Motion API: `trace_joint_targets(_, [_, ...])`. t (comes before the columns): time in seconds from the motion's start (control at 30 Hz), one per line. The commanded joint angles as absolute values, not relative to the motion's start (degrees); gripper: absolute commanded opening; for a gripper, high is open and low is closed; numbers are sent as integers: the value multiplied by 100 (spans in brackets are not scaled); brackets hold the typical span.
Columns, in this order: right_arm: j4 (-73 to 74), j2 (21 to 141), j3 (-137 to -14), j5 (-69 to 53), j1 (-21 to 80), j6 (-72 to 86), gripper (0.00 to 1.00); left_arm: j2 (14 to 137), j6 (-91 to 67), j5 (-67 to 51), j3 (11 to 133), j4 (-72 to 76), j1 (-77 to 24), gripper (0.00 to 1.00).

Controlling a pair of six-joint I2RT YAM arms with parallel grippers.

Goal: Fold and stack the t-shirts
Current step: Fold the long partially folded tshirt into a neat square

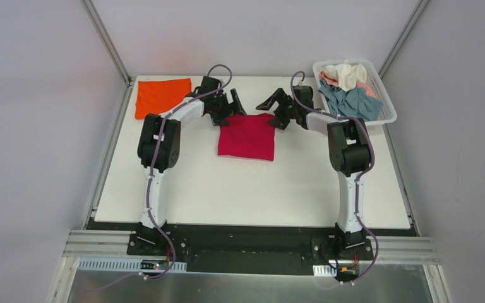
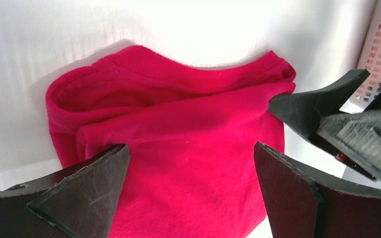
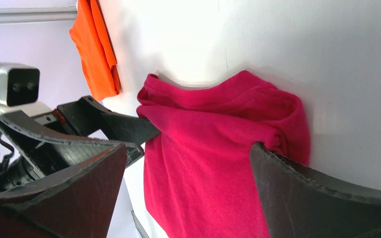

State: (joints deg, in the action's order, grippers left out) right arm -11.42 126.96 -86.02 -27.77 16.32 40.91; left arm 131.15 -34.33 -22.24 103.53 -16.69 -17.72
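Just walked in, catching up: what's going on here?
The left end effector and right end effector sit open at the far corners of the folded red shirt, gripping nothing. An orange shirt lies folded at the far left. More shirts lie crumpled in the basket, far right.

Even overhead light; table [image 2: 203, 29] washed to white glare in both wrist views, soft shadow along the crimson t-shirt [image 2: 188, 129] edge, top view sharp but muted.

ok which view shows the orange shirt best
Top external: the orange shirt lies whole and folded at the far left corner of the table. The right wrist view catches only part of it, foreshortened; the left wrist view misses it.
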Motion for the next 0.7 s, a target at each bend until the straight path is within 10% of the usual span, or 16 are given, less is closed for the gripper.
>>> trace_joint_targets(0.0, [-846, 12569, -8289, -2700, 1643, 3781, 99, 12496, -3492, -1596, 9108, -2180, -1732, 99])
trace_joint_targets(0.37, [-1668, 10842, -5587, -2273, 2279, 3917, 99, 10848, -3668, -679, 6933, -2087, -2437, 99])
trace_joint_targets(0.67, [-608, 9596, -5917, -1545, 2308, 3400, 100, 9442, -3522, -498, 6850, -2186, -2463, 99])
